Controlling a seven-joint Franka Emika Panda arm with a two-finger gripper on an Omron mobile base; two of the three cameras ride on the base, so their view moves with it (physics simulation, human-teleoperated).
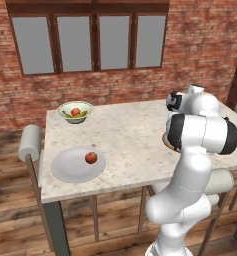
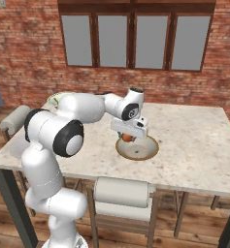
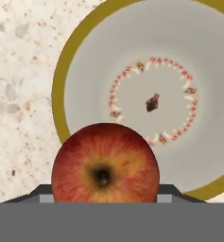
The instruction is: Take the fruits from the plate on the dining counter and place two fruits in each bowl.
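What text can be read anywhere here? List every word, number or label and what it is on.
None: nothing in these views carries readable text.
The tan bowl has only a ring of small red marks and a dark central motif, no letters.
The apple, plate and counter are unmarked.

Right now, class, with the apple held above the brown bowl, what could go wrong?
1. The apple sits over the bowl's near rim, not its middle; released here, it might strike the rim and roll onto the counter.
2. Lowering further, the gripper might knock the shallow bowl.
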